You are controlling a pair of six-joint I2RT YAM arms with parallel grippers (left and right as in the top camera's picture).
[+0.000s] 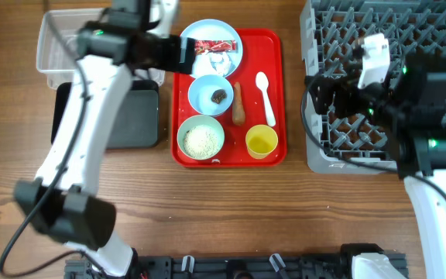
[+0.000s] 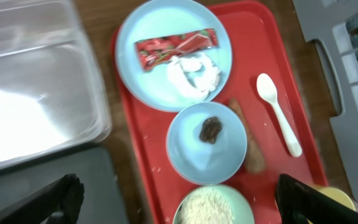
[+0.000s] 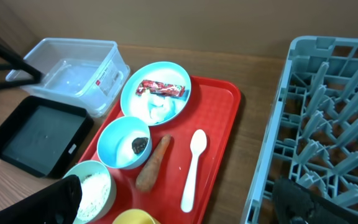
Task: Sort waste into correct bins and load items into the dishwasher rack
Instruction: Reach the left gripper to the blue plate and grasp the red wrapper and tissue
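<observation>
On a red tray a pale blue plate holds the red wrapper and white paper. A blue bowl holds the dark lump. A mint bowl holds rice. The carrot, white spoon and yellow cup lie beside them. My left gripper is open and empty over the left edge of the red tray. My right gripper is open and empty, over the left edge of the grey rack.
The clear tub stands at the back left with the black tray just in front of it, both left of the red tray. My left arm crosses over them. Bare wood lies between the red tray and the rack.
</observation>
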